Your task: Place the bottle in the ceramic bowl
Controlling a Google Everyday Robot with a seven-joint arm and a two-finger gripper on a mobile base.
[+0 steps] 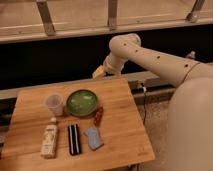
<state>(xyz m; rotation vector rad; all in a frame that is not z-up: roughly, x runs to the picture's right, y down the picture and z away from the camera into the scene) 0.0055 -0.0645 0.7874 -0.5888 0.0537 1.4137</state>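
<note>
Camera view: gripper (99, 72), state unclear, hangs behind bowl (82, 102); reaching the bottle (50, 140) could topple the cup (55, 104).

Glossy ceramic bowl (82, 102) on matt wood table (125, 127); smooth pincer (98, 73) at far edge.

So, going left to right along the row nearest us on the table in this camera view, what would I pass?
The bottle → black bar → blue pad. The gripper, the jaws end of the arm, hangs beyond the table's far edge, behind the ceramic bowl.
</note>
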